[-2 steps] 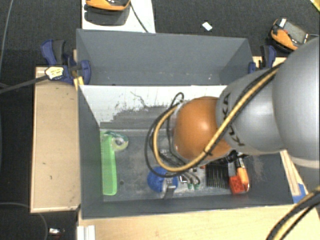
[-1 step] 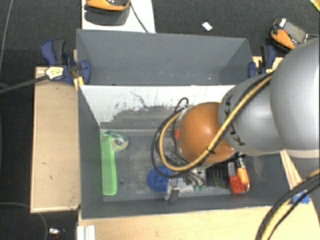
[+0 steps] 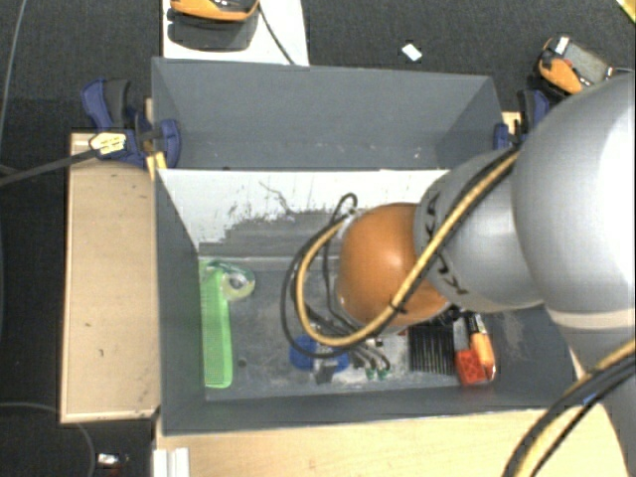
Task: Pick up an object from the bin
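Likely target: small blue thing, low on the bin floor near the front wall, about mid-width. It is partly hidden, so its shape is unclear. Something dark with green flecks lies touching it on its right, but what that is can't be made out.

Gripper is down at floor level just right of the blue thing, tucked under the orange cover and the looped cable. Whether it is released, clenched or grasping anything: cannot tell, the cover blocks the tip. No object is seen in it, so I don't count anything as held.

Further out:
- black ribbed piece, right of the gripper, near the front wall
- orange piece, just beside the black one, toward the right wall
- green bar, lying along the left wall, well apart from the gripper
- clear ring, touching the green bar's far end

Step judged: final descent or closing on an object at the front of the bin.

To do it well:
- Centre on one item only. The blue thing and the dark bit beside it are crowded, so a double pick or a nudge is a risk.
- Keep clear of the front wall.
- Close fully before lifting, then lift straight up.
- Mind the cable loop hanging low near the objects.
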